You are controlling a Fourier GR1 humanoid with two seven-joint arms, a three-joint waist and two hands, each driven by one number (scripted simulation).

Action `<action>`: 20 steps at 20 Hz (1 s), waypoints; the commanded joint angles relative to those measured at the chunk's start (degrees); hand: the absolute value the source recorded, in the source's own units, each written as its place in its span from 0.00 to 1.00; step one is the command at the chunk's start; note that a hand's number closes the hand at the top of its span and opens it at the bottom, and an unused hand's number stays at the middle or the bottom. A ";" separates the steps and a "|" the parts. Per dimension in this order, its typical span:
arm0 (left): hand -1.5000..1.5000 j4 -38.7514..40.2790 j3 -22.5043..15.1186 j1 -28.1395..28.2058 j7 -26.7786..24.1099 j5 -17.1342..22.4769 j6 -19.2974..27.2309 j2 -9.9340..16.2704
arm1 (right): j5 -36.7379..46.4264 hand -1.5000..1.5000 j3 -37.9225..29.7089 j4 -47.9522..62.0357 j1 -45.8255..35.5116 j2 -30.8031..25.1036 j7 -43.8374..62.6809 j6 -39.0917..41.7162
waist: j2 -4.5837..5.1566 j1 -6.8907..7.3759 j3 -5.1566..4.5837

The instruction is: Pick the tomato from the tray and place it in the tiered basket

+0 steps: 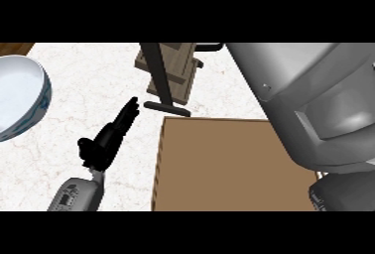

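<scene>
The big grey right forearm [322, 104] fills the right side, so I can't tell where its hand or the tomato is. The flat brown tray [219, 163] sits at the white marble worktop's [95, 99] near edge, the dark wooden tiered basket [170, 69] behind it. The white bowl [18, 94] is at the left edge. The black left hand [110, 136] is beside the tray, fingers straight and together.

Right forearm [322, 99] over tray [219, 163]

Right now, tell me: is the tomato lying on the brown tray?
No: the tray shows only bare brown surface, with no tomato on its visible part; the right forearm covers its right side.
</scene>
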 commanded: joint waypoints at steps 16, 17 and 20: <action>0.50 -1.66 1.07 3.42 -0.18 -0.29 1.57 -0.41 | 11.01 0.00 5.67 -4.77 4.19 -17.14 -4.49 -23.01 | -1.38 -3.65 0.26; 0.50 2.52 2.42 1.42 -3.07 -0.74 1.59 -0.06 | 10.31 0.00 4.82 -5.85 3.81 -17.44 -3.94 -24.34 | -1.21 -4.27 0.20; 0.50 -1.90 2.46 5.35 -0.28 1.09 -0.53 1.58 | 6.98 0.00 2.58 -10.45 9.45 -22.38 -7.34 -18.76 | -1.92 -4.87 0.37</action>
